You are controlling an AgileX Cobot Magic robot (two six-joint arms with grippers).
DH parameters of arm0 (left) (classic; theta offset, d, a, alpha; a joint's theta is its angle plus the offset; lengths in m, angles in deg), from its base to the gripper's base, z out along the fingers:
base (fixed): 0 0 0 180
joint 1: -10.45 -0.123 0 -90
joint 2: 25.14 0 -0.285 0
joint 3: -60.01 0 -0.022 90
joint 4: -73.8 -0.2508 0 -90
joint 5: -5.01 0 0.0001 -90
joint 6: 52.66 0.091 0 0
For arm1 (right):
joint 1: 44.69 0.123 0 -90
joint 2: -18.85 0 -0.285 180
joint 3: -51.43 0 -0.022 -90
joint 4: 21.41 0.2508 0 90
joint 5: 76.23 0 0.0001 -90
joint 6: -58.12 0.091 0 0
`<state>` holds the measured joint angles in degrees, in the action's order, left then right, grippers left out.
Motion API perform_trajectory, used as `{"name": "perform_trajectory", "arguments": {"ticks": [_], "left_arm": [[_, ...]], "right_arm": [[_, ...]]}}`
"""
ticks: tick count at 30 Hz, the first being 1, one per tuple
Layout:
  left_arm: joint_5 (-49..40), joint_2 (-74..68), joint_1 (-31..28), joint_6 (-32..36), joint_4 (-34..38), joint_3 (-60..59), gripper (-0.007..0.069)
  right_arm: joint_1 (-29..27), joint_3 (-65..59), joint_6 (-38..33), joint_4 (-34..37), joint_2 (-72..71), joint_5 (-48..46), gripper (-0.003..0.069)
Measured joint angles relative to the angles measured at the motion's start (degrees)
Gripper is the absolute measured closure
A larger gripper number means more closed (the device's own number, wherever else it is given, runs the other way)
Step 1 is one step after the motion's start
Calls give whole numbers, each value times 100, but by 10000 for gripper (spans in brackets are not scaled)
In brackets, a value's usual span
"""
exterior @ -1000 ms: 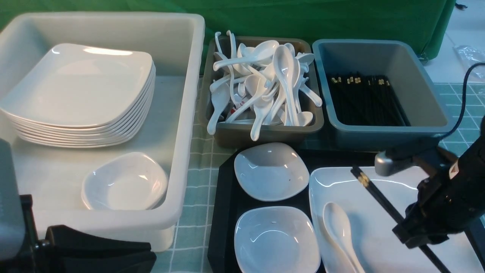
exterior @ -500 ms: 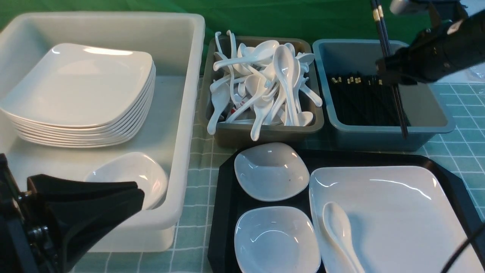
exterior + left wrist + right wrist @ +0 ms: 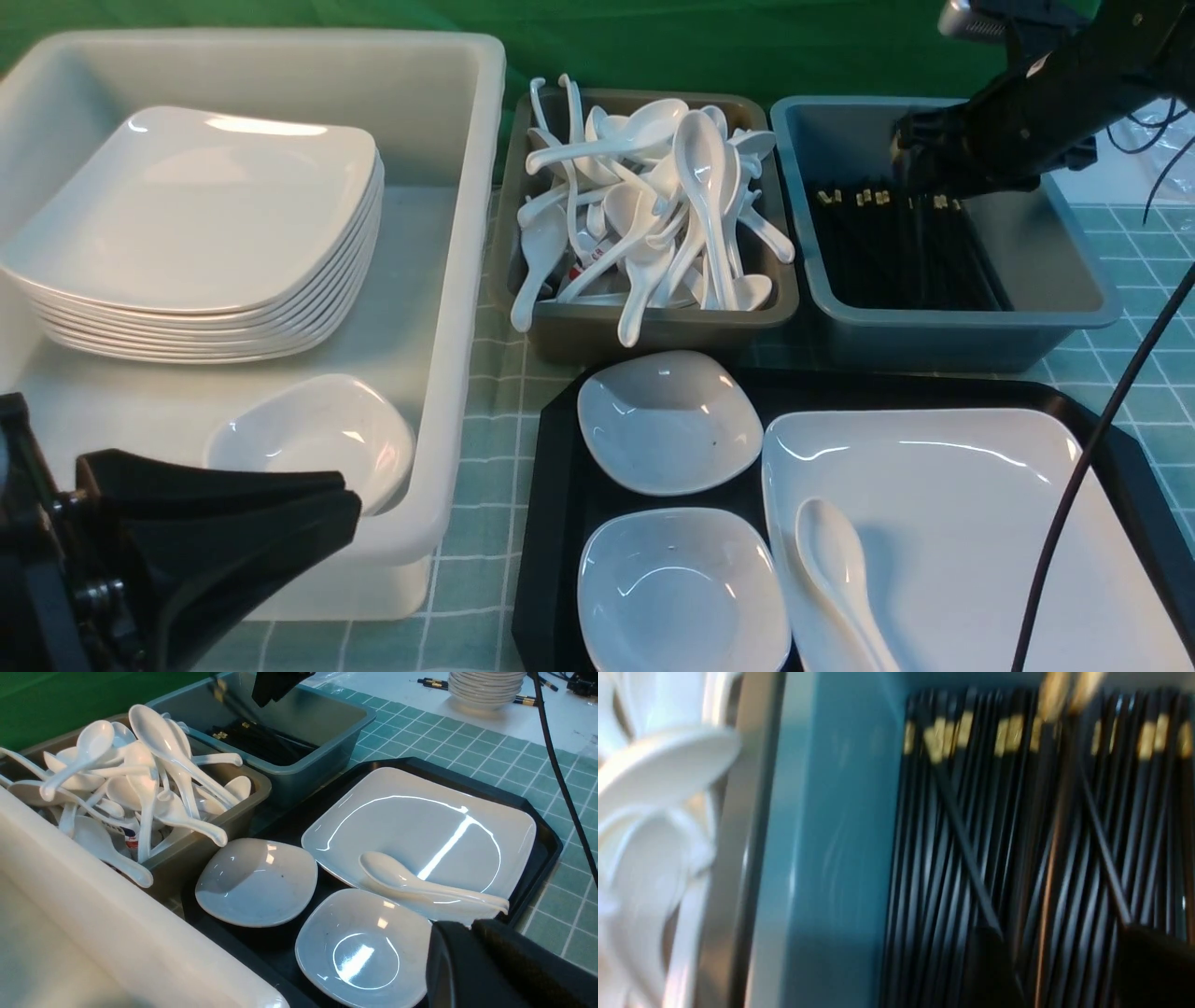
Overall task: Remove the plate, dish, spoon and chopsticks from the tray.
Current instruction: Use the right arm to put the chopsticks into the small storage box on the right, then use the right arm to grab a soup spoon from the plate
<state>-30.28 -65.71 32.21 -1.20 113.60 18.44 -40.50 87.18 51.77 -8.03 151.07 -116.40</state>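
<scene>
The black tray point(image 3: 551, 485) holds the large white plate point(image 3: 962, 523) with the white spoon point(image 3: 836, 569) lying on it, and two small white dishes point(image 3: 667, 434) point(image 3: 681, 593). My right gripper point(image 3: 913, 168) hangs over the grey-blue bin point(image 3: 1055, 280) of black chopsticks point(image 3: 896, 252). In the right wrist view it point(image 3: 1064, 938) is open, and a blurred pair of chopsticks point(image 3: 1057, 812) lies loose between its fingers over the pile. My left gripper point(image 3: 347, 504) is shut and empty at the near left. In the left wrist view it point(image 3: 469, 926) shows in the lower right corner.
A big white bin point(image 3: 448, 373) at the left holds a stack of plates point(image 3: 196, 215) and small dishes point(image 3: 308, 448). A brown bin point(image 3: 653, 327) heaped with white spoons stands behind the tray. The right arm's cable point(image 3: 1074, 504) hangs across the plate.
My right gripper lifted the chopsticks off the plate, carried them over the grey-blue bin, lowered and opened; the pair has left its grip. My left gripper rose a little at the near left.
</scene>
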Motion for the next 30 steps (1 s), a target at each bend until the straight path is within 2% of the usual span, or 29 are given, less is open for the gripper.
{"name": "perform_trajectory", "arguments": {"ticks": [2, 4, 8, 11, 18, 21, 22, 23, 25, 30], "left_arm": [[-6, 0, 0, 0, -112, 0, 607], [-11, 0, 0, 0, -232, 0, 607], [-18, 0, 0, -144, -577, 0, 607], [-18, 0, 0, -245, -650, 0, 607], [-50, 0, 0, -387, -678, 0, 607], [-58, 0, 0, -390, -656, 0, 607], [-58, 0, 0, -390, -648, 0, 607], [-62, 0, 0, -390, -595, 0, 607], [-62, 0, 0, -390, -572, 0, 607], [-62, 0, 0, -390, -572, 0, 607]], "right_arm": [[0, 0, -57, -6, -168, -296, 153], [0, 0, -101, -18, -422, -713, 137], [135, -76, -159, -367, -1183, -2028, 193], [376, -515, -79, -631, -1630, -2435, 216], [1726, -3371, 109, -872, -3199, -2280, 196], [2360, -4627, 324, -879, -3709, -1759, 173], [2438, -4702, 356, -879, -3731, -1717, 172], [2743, -5353, 474, -879, -3856, -1313, 158], [2942, -5893, 636, -867, -3844, -837, 144], [2974, -6243, 845, -886, -3651, -168, 140]]}}
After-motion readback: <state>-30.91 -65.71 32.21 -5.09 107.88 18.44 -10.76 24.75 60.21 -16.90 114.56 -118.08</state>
